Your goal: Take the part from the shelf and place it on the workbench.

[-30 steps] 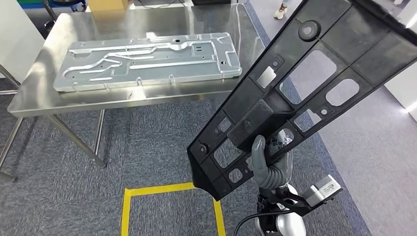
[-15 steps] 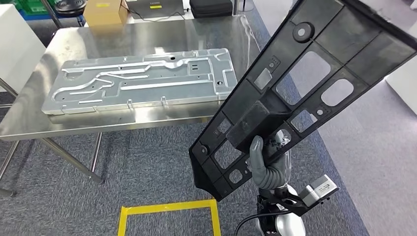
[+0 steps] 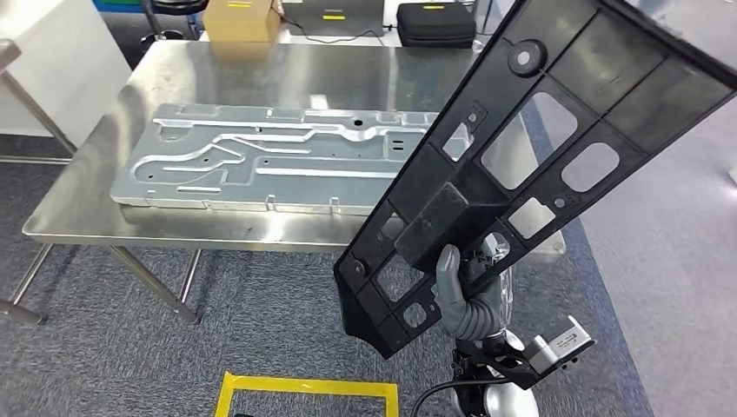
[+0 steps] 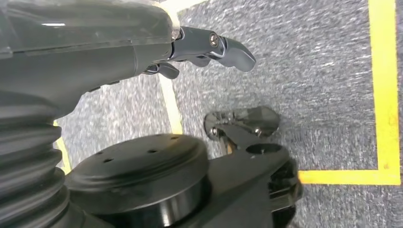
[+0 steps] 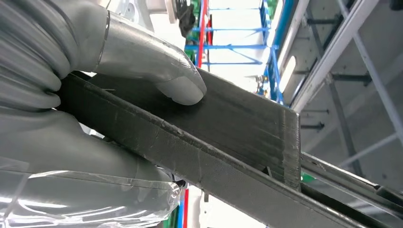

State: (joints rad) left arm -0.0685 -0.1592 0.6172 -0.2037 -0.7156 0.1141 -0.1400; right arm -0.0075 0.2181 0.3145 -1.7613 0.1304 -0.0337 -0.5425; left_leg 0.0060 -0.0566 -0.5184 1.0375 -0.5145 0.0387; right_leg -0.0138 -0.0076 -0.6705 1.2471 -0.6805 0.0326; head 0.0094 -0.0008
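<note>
A large black plastic panel with several cut-outs tilts up across the right of the head view. My right hand grips it near its lower end, thumb on the front face. In the right wrist view the grey thumb presses on the panel's raised block. The steel workbench stands ahead, and the panel's upper part hides its right end. My left hand hangs over the carpet with its fingers loosely extended and nothing in it.
A long grey metal plate lies across the workbench. A cardboard box and a black case sit beyond its far edge. Yellow floor tape marks the grey carpet near my feet. A white cabinet stands at left.
The camera has moved: the workbench now sits nearer and more central, and the yellow tape has slid down the picture. My right hand holds the panel as before.
</note>
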